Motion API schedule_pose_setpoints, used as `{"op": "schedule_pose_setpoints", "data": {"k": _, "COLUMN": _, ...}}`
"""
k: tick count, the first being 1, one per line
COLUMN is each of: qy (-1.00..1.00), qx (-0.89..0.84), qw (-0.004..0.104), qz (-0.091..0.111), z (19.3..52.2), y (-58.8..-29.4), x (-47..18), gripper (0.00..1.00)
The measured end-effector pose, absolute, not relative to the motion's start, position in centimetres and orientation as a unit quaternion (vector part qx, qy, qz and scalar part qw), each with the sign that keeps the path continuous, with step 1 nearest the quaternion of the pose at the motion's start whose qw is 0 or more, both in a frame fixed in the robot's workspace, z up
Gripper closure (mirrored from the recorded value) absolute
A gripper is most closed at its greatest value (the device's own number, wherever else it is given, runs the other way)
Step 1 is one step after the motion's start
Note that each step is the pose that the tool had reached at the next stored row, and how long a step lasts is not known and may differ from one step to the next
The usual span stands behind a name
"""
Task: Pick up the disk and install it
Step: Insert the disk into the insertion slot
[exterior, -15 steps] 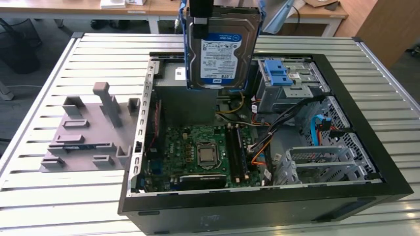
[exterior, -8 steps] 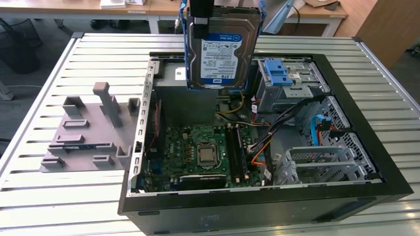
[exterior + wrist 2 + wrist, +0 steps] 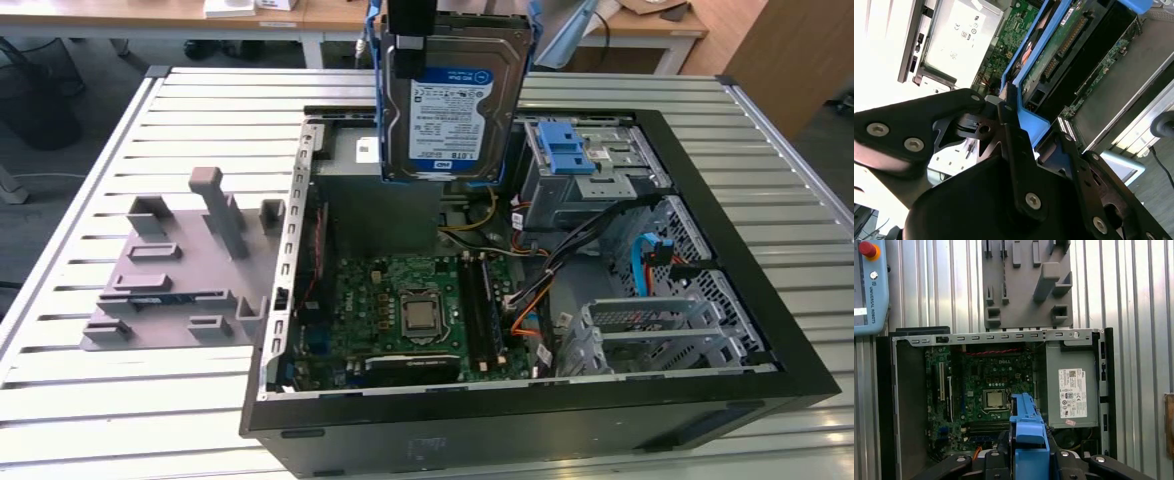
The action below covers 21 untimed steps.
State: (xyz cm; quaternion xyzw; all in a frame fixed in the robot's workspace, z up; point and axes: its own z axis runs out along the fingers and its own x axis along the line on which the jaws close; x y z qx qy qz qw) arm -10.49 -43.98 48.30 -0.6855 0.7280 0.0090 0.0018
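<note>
The hand is pinched on the blue carrier of the disk. The disk hangs upright directly below the hand, label side visible in the exterior view. It is suspended above the open computer case, clear of the motherboard beneath.

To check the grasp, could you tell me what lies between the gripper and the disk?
The blue bracket: the gripper clamps the disk by it, in the second wrist view.
</note>
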Motion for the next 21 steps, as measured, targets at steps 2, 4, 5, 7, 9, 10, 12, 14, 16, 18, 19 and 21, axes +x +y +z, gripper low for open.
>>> {"op": "schedule_pose_setpoints", "data": {"k": 2, "qy": 0.728, "qx": -0.686, "qw": 0.002, "qz": 0.009, "z": 48.3, "y": -44.0, "x": -10.5, "gripper": 0.64}}
{"op": "schedule_pose_setpoints", "data": {"k": 4, "qy": 0.728, "qx": -0.686, "qw": 0.002, "qz": 0.009, "z": 48.3, "y": -44.0, "x": -10.5, "gripper": 0.64}}
{"op": "schedule_pose_setpoints", "data": {"k": 5, "qy": 0.728, "qx": -0.686, "qw": 0.002, "qz": 0.009, "z": 48.3, "y": -44.1, "x": -10.5, "gripper": 0.64}}
{"op": "schedule_pose_setpoints", "data": {"k": 7, "qy": 0.728, "qx": -0.686, "qw": 0.002, "qz": 0.009, "z": 48.3, "y": -44.3, "x": -10.5, "gripper": 0.64}}
{"op": "schedule_pose_setpoints", "data": {"k": 9, "qy": 0.728, "qx": -0.686, "qw": 0.002, "qz": 0.009, "z": 48.3, "y": -44.5, "x": -10.5, "gripper": 0.64}}
{"op": "schedule_pose_setpoints", "data": {"k": 10, "qy": 0.728, "qx": -0.686, "qw": 0.002, "qz": 0.009, "z": 48.3, "y": -44.6, "x": -10.5, "gripper": 0.64}}
{"op": "schedule_pose_setpoints", "data": {"k": 12, "qy": 0.728, "qx": -0.686, "qw": 0.001, "qz": 0.008, "z": 48.3, "y": -45.0, "x": -10.5, "gripper": 0.64}}
{"op": "schedule_pose_setpoints", "data": {"k": 14, "qy": 0.728, "qx": -0.686, "qw": 0.001, "qz": 0.008, "z": 48.3, "y": -45.3, "x": -10.5, "gripper": 0.64}}
{"op": "schedule_pose_setpoints", "data": {"k": 16, "qy": 0.728, "qx": -0.686, "qw": 0.001, "qz": 0.008, "z": 48.3, "y": -45.7, "x": -10.5, "gripper": 0.64}}
{"op": "schedule_pose_setpoints", "data": {"k": 18, "qy": 0.728, "qx": -0.686, "qw": 0.001, "qz": 0.008, "z": 48.3, "y": -46.1, "x": -10.5, "gripper": 0.64}}
{"op": "schedule_pose_setpoints", "data": {"k": 19, "qy": 0.728, "qx": -0.686, "qw": 0.001, "qz": 0.008, "z": 48.3, "y": -46.3, "x": -10.5, "gripper": 0.64}}
{"op": "schedule_pose_setpoints", "data": {"k": 21, "qy": 0.728, "qx": -0.686, "qw": 0.001, "qz": 0.008, "z": 48.3, "y": -46.7, "x": -10.5, "gripper": 0.64}}
